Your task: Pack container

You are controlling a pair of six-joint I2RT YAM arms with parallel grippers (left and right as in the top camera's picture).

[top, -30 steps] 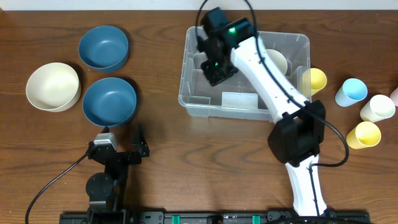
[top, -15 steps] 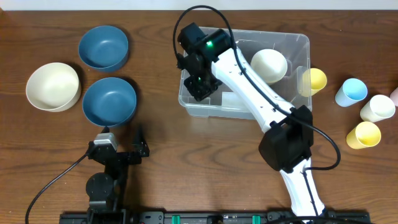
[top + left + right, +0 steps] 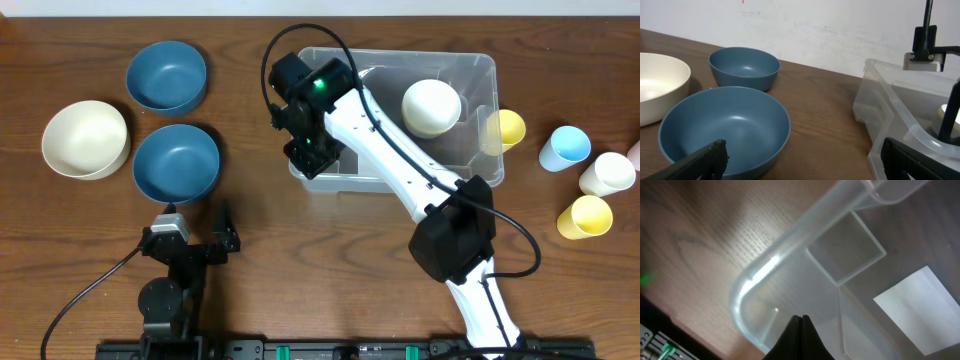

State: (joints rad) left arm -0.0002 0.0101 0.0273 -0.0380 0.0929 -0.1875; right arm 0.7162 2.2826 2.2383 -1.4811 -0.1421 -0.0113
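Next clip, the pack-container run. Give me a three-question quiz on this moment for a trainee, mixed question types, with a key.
1. True or false: the container is empty.
2. Multiple choice: the right gripper hangs over which part of the container? A) its near-left corner, B) its far-right corner, C) its middle.
3. Count: how many blue bowls stand on the table?
Key: 1 false, a cream bowl lies in it; 2 A; 3 two.
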